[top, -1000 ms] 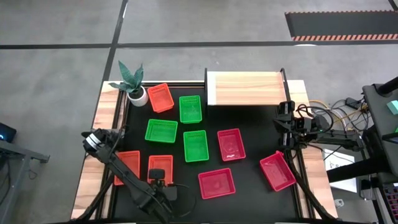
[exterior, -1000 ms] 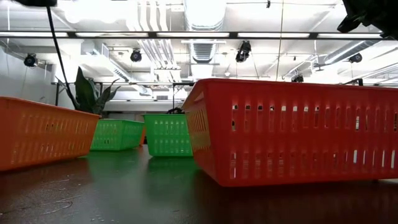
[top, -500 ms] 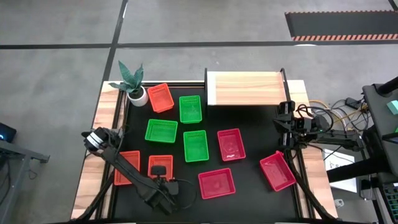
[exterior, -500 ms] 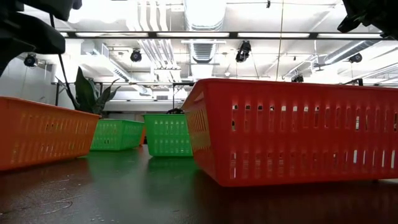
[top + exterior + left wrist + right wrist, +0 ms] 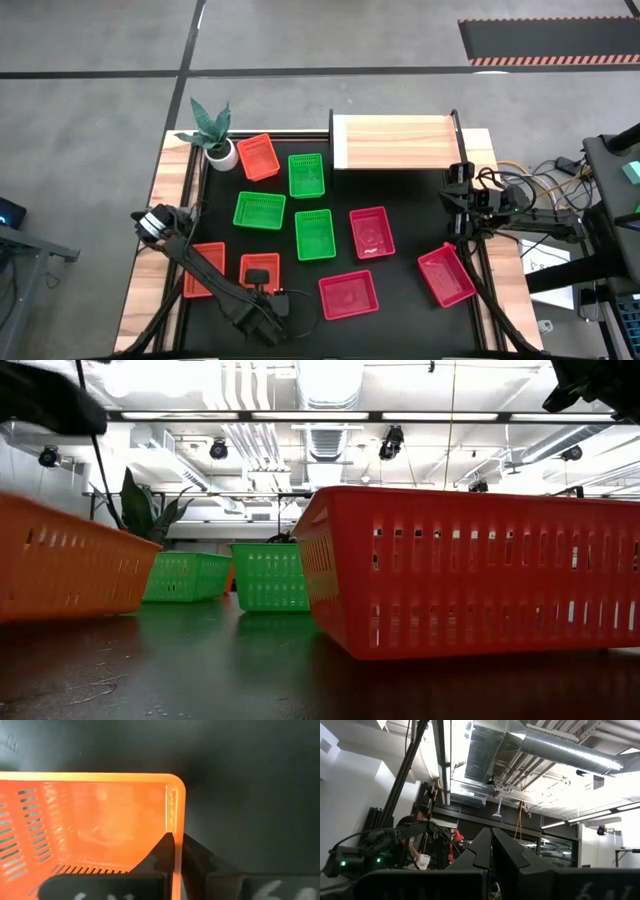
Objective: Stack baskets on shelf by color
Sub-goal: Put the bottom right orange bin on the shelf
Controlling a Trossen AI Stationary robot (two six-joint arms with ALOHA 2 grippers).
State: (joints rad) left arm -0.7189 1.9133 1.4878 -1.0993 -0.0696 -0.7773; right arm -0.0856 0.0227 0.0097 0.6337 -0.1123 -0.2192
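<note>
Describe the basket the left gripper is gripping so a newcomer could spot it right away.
On the black tabletop, look to the near left corner, farthest from the wooden shelf. Two orange baskets sit side by side there; it is the orange basket nearer the red ones. It alone has the left gripper shut on its wall.

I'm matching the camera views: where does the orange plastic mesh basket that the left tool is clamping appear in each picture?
High view: orange plastic mesh basket, bottom left of centre, left tool on its near wall.
Low view: far left, one end lifted.
Left wrist view: fills the left.
Right wrist view: not in it.
Shared landmark: the wall clamped between the tool's fingers.
</note>
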